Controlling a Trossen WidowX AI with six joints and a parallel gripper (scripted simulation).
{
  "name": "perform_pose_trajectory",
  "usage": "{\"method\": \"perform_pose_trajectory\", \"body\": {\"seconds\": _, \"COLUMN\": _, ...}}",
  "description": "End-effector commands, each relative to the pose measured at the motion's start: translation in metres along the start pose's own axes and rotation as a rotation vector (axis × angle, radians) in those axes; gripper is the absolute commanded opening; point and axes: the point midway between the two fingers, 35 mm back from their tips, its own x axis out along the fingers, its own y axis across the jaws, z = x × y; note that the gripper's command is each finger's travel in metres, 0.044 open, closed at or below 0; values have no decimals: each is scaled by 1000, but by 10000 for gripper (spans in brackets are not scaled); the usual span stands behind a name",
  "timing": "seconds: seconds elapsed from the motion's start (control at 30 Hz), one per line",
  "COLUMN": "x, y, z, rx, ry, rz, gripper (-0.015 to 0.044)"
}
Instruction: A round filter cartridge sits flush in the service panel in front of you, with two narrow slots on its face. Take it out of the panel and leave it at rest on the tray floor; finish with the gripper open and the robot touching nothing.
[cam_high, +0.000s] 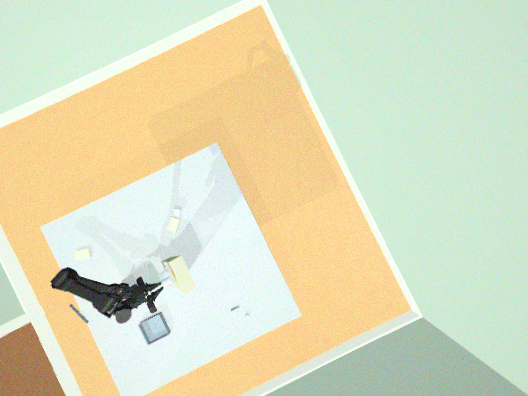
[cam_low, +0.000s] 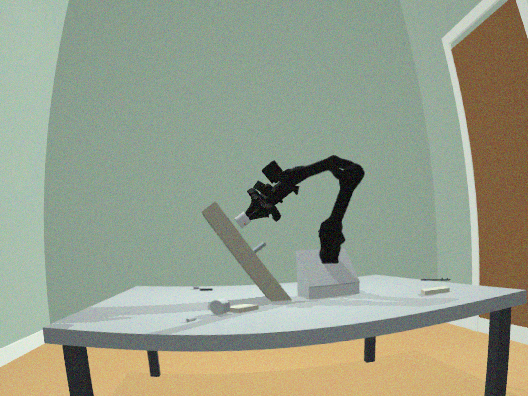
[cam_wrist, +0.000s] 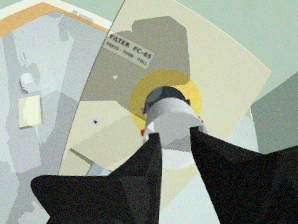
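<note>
Nearest the wrist camera, the gripper (cam_wrist: 173, 136) (cam_low: 248, 216) (cam_high: 162, 287) is clamped on the filter cartridge (cam_wrist: 170, 120) (cam_low: 242, 219) (cam_high: 164, 275), one finger on each side. The cartridge is not yet clear of the panel (cam_wrist: 225, 65) (cam_low: 245, 250) (cam_high: 185, 277): the wrist view shows it still in the yellow ring. The slots cannot be made out.

Step in hand, as judged: pull the cartridge out of the panel. Good practice is to finish backing straight off the sloping face, keeping the grip firm, before swinging sideways. The peg (cam_low: 259, 247) (cam_wrist: 99, 170) standing out of the panel lower down calls for clearance. Over the tray, the cartridge should be lowered until the floor bears it, then the fingers parted and withdrawn squarely. Release from height would risk a roll or a bounce against the wall.

Count, near to far: two fingers; one cartridge; one yellow ring (cam_wrist: 137, 102) (cam_high: 173, 271); one panel, with one label (cam_wrist: 127, 49) and one peg; one tray, seen from above just beside the arm. Farther off on the table (cam_low: 165, 320) (cam_high: 240, 280): two cream blocks (cam_high: 173, 224) (cam_low: 243, 308) (cam_wrist: 30, 111) and one white cylinder (cam_high: 177, 211) (cam_low: 219, 306) (cam_wrist: 27, 81).
</note>
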Motion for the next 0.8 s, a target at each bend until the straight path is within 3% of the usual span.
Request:
{"method": "perform_pose_trajectory", "body": {"seconds": 0.0, "x": -6, "y": 1, "z": 5, "rx": -20, "ry": -12, "rz": -1, "gripper": 0}}
{"method": "perform_pose_trajectory", "body": {"seconds": 0.77, "x": 3, "y": 42, "z": -50, "rx": -19, "ry": -12, "rz": -1, "gripper": 0}}
